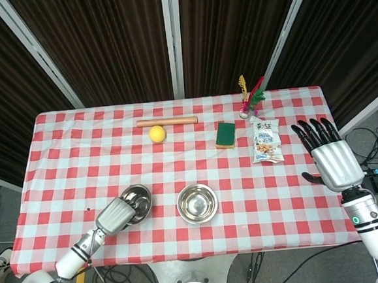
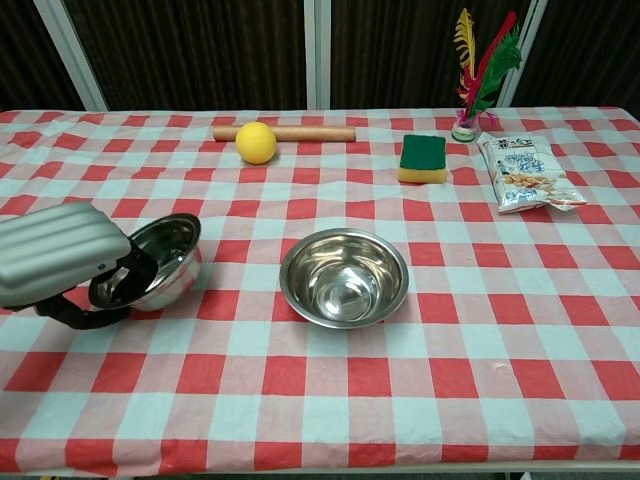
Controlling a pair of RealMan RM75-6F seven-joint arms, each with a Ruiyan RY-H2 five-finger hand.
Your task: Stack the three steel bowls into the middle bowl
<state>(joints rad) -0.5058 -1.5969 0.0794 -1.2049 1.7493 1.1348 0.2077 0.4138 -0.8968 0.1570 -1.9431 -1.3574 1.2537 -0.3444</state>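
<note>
Two steel bowls show on the checked table. The left bowl [image 1: 140, 199] [image 2: 172, 260] is tilted, its near rim raised. My left hand [image 1: 116, 215] [image 2: 60, 256] grips that near rim, fingers inside the bowl and thumb under it. The middle bowl [image 1: 197, 203] [image 2: 344, 277] sits upright near the front edge, to the right of the tilted one and apart from it. My right hand [image 1: 328, 157] hovers open over the table's right edge, fingers spread; the chest view does not show it.
Along the back lie a wooden rolling pin [image 1: 166, 121] [image 2: 300, 133] and a yellow ball [image 1: 157, 133] [image 2: 256, 142]. A green sponge [image 1: 226, 134] [image 2: 423, 158], a snack bag [image 1: 265, 141] [image 2: 520, 172] and a feather shuttlecock [image 1: 250, 97] [image 2: 480, 70] sit back right.
</note>
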